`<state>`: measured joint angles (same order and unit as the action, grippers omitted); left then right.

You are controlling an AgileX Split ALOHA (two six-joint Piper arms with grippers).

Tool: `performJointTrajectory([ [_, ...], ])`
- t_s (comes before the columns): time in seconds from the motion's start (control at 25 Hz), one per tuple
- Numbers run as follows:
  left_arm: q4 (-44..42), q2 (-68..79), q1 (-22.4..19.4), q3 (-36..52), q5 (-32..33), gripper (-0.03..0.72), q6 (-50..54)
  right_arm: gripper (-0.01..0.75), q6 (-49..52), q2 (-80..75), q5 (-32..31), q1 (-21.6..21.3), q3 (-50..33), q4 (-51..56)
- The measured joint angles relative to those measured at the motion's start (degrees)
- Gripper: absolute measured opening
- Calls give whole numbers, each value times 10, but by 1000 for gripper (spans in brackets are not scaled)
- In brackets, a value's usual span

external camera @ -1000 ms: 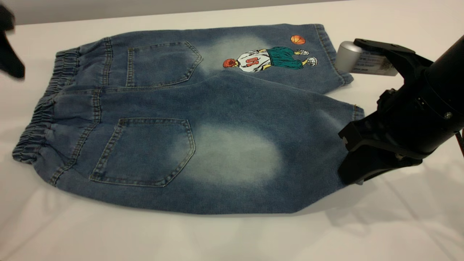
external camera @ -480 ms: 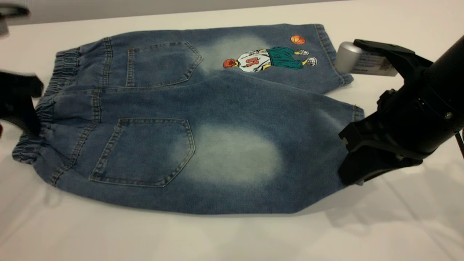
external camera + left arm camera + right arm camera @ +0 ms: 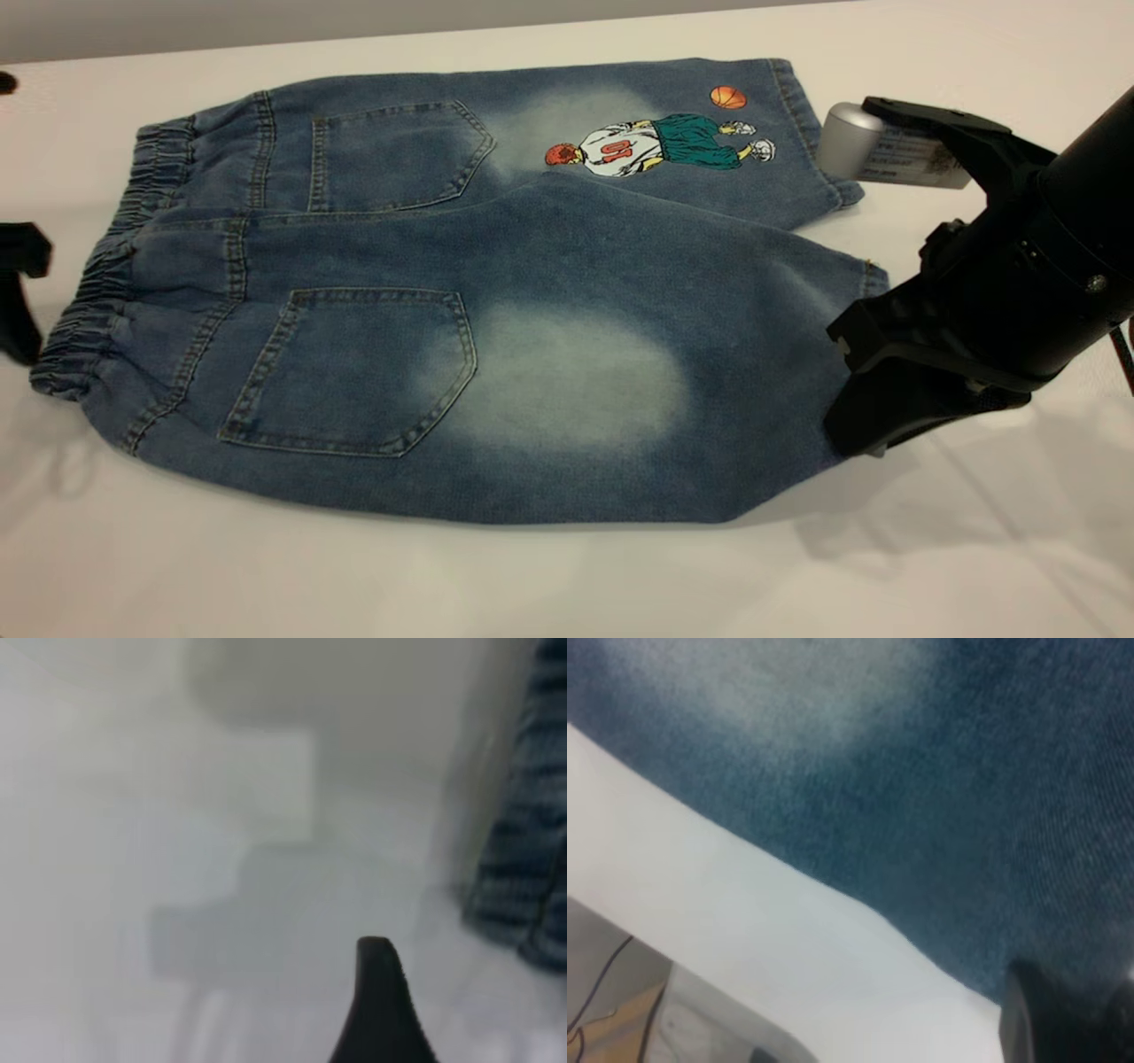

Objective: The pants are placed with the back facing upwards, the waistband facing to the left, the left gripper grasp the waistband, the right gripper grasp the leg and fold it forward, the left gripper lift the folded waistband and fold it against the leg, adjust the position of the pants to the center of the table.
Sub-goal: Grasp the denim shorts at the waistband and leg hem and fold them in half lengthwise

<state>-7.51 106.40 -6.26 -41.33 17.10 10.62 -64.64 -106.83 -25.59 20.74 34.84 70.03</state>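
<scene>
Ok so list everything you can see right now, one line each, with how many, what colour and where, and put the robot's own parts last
pants: one, faded blue denim, spread flat, back up, across the table's middle.
waistband: one, blue, gathered, at the pants' left end.
back pockets: two, blue, near the waistband.
cartoon basketball player: one, white, green and orange, on the far leg.
leg: one, blue with a pale oval patch, nearest the camera.
table: one, white, under everything.
left gripper: one, black, at the left edge just off the waistband.
right gripper: one, black with a silver cylinder, at the near leg's hem.
</scene>
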Motion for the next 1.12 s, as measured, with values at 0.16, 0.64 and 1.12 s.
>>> performJointTrajectory([
  [0.16,1,25,1,0,-31,456,1,29,1,0,0,0,0,0],
  [0.64,21,56,1,-2,-58,456,2,29,0,0,0,0,0,0],
  [1.12,36,56,13,-13,-56,456,2,29,1,0,0,0,0,0],
])
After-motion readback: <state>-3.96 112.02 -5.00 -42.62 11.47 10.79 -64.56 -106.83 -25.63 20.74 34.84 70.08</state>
